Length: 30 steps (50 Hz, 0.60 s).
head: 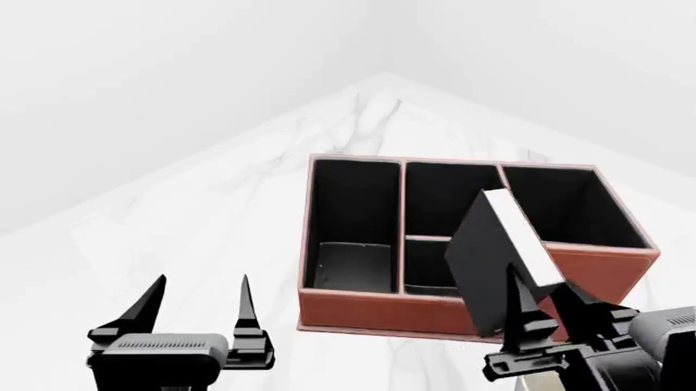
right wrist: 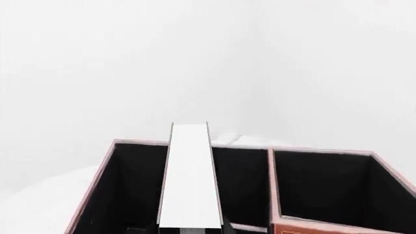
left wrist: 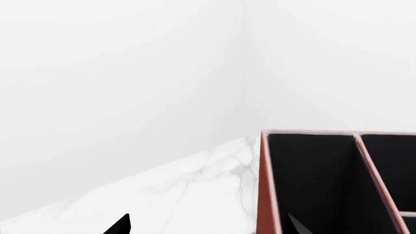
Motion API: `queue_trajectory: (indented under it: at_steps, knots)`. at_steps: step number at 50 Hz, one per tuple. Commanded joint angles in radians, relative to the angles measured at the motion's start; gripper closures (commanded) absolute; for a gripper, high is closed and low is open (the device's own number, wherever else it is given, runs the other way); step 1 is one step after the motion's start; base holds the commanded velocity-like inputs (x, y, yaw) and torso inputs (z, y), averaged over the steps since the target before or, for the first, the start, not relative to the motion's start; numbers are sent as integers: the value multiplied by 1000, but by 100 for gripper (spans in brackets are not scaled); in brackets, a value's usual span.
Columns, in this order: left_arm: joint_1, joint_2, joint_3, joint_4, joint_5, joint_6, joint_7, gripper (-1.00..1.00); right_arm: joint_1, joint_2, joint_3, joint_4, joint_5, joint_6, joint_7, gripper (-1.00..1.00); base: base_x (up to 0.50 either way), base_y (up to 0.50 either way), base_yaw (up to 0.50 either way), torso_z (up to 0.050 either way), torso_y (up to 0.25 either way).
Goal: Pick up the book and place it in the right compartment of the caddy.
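— So, the left gripper point(head: 201, 303)?
— Jaws spread, empty, above the counter point(head: 218, 212) beside the caddy point(head: 381, 309).
— And rightward?
— The right gripper point(head: 544, 303) has its jaws clamped on the book point(head: 490, 261), tilted, held over the caddy's front, not in the right compartment point(head: 571, 212).

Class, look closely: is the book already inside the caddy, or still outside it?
Outside. The right claw holds the book tilted in the air, in front of the caddy, not yet in any compartment.
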Motion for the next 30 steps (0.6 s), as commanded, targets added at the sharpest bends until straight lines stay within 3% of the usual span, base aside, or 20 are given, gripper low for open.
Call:
queue_trajectory:
  at_steps: [1, 16, 30]
  knots:
    - [-4, -2, 5, -2, 0, -4, -3, -100, 243, 132, 118, -99, 307, 127, 148, 100, 0, 0, 0, 0, 0]
    - [-3, -8, 1, 2, -6, -5, -9, -100, 680, 261, 50, -2, 614, 234, 325, 100, 0, 0, 0, 0, 1]
    - [-6, -10, 2, -1, -10, -5, -13, -100, 928, 211, -94, 176, 593, 336, 396, 100, 0, 0, 0, 0, 1]
